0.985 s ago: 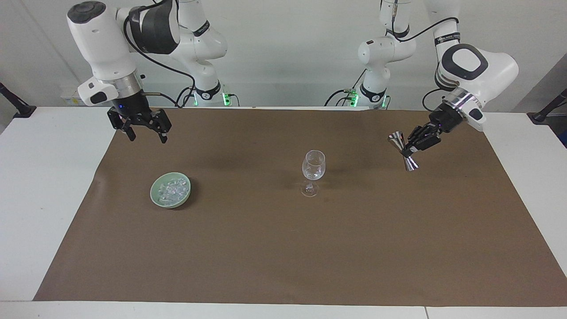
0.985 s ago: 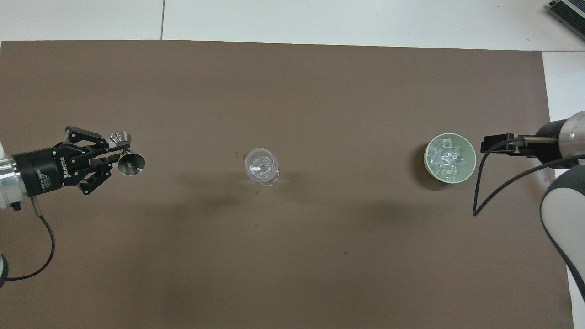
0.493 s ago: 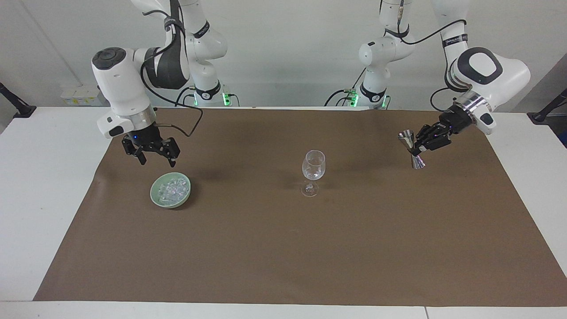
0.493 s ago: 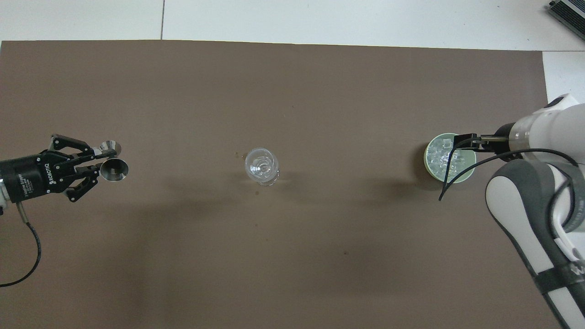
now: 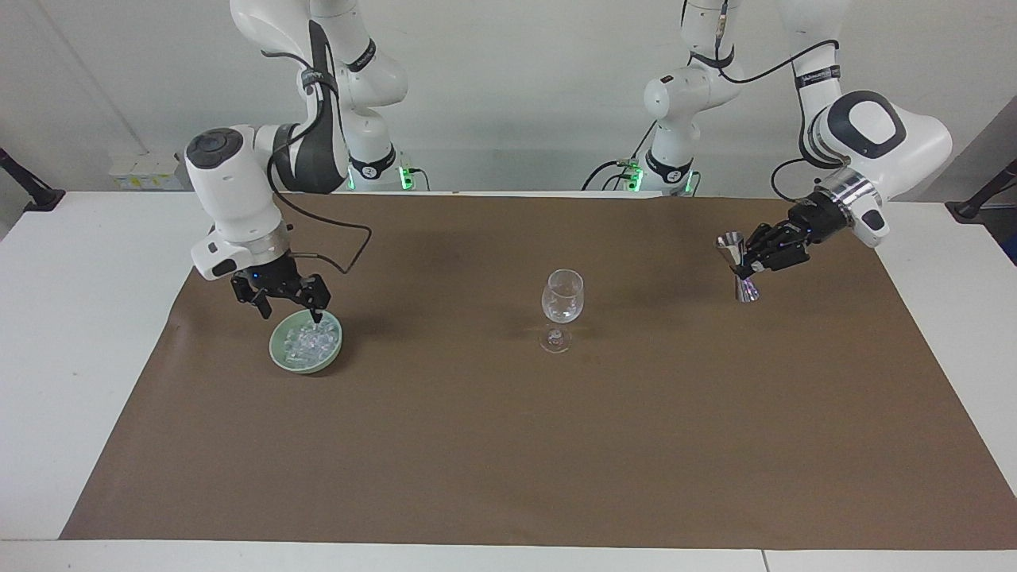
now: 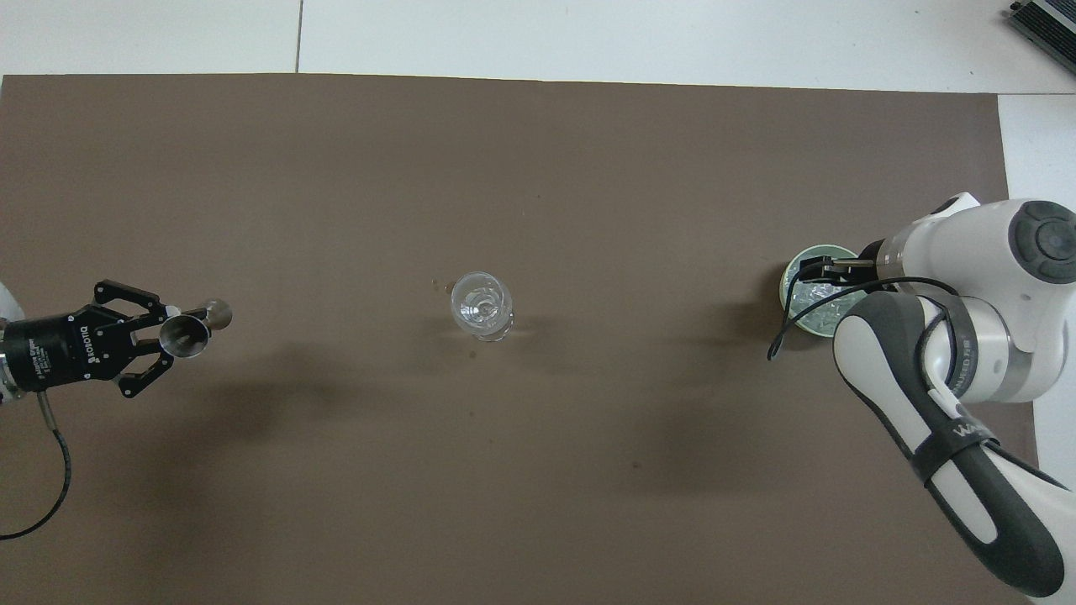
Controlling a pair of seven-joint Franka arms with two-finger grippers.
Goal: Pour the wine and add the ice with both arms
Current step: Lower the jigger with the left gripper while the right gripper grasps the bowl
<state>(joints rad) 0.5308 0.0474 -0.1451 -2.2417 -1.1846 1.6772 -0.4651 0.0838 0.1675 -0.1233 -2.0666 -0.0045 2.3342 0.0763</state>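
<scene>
The right gripper hung with its fingers spread apart, their tips toward a pale green bowl; whether a fingertip was in among the ice or touched a chunk could not be told. The ice filled that bowl, which sat on the brown mat toward the right arm's end of the table. From above, the right arm covered much of the bowl, so only part of the ice showed. The left gripper was clenched around the waist of a steel measuring cup, holding it nearly upright with a slight tilt, toward the left arm's end of the table; its base was well clear of the mat. In the overhead view the left gripper held the measuring cup with its open mouth showing. A clear wine glass stood upright near the middle of the mat, well apart from both grippers.
</scene>
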